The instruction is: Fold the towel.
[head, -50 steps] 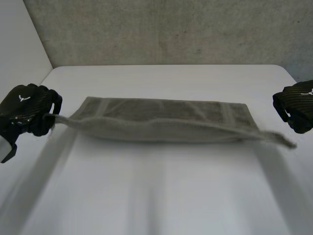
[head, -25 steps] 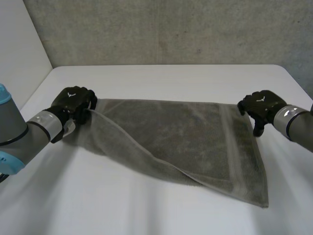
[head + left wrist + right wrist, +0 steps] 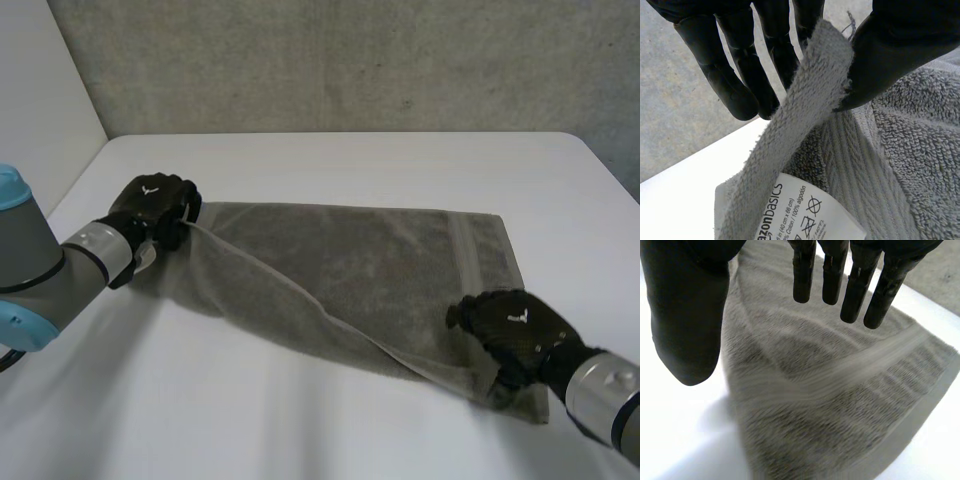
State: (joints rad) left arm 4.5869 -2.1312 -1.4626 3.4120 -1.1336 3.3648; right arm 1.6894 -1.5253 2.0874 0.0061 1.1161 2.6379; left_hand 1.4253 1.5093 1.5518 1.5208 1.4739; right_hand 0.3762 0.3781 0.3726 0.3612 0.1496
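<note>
Left edge of the head view: grey arm with a light-blue cap, ending in the black left hand at middle left. Clamped on the near left corner of the grey-green terry towel. In the left wrist view, corner hem pinched tight between the thumb and the curled fingers, with a white printed care label sewn to the cloth close to the grip.

Centre of the head view: towel spread on the white table, far edge lying flat and straight across the middle of the frame. Raised ridge of cloth running diagonally from the held corner at upper left down to the lower right. Pale woven band across the right end.

Lower right of the head view: black right hand over the near right corner of the towel. In the right wrist view, fingers straight and spread well away from the thumb, gripping nothing, cloth beneath the palm. Contact with the cloth: cannot tell.

Top of the head view: rough grey concrete wall behind the table.
</note>
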